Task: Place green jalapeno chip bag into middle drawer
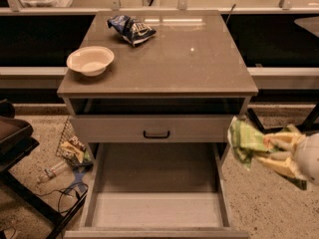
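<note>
Gripper point(273, 152) clamped on the middle of the chip bag point(245, 142). The bag juts from the gripper's tip toward the cabinet point(164, 66), and the open drawer point(155, 209) lies lower and to that same side. The bag looks light, soft, crinkly and probably slippery, so a pinch on its crimped edge should hold best.

The gripper point(270, 152) is seen at about 4 o'clock, by the right edge of the view. Two tapered fingers point(280, 142) are shown in a pale cream-yellow colour. Behind them a smooth, rounded, greyish-white wrist housing point(310, 159) is seen, partly cut off by the edge.
</note>
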Tool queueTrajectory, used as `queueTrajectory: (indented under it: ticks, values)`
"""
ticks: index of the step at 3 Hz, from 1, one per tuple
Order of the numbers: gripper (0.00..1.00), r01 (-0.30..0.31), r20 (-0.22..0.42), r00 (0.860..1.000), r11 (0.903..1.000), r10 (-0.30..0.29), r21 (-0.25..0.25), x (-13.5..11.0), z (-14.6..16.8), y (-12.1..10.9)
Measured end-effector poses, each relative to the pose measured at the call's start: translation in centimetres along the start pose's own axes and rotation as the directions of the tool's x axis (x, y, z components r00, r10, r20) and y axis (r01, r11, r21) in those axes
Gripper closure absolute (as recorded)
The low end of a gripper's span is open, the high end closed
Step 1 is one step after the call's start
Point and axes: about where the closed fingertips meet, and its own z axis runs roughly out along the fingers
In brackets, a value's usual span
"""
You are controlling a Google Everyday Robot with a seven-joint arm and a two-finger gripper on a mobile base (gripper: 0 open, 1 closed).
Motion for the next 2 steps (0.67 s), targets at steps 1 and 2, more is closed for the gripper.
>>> queueTrajectory:
  ticks: [1,2]
  values:
    - [1.0,0.053,-0.026,0.998,0.9824,-0.058,-0.179,2.64,3.92,6.02]
    - [1.0,0.052,-0.024,0.998,0.9816,-0.057,-0.184,2.72,4.32,6.11]
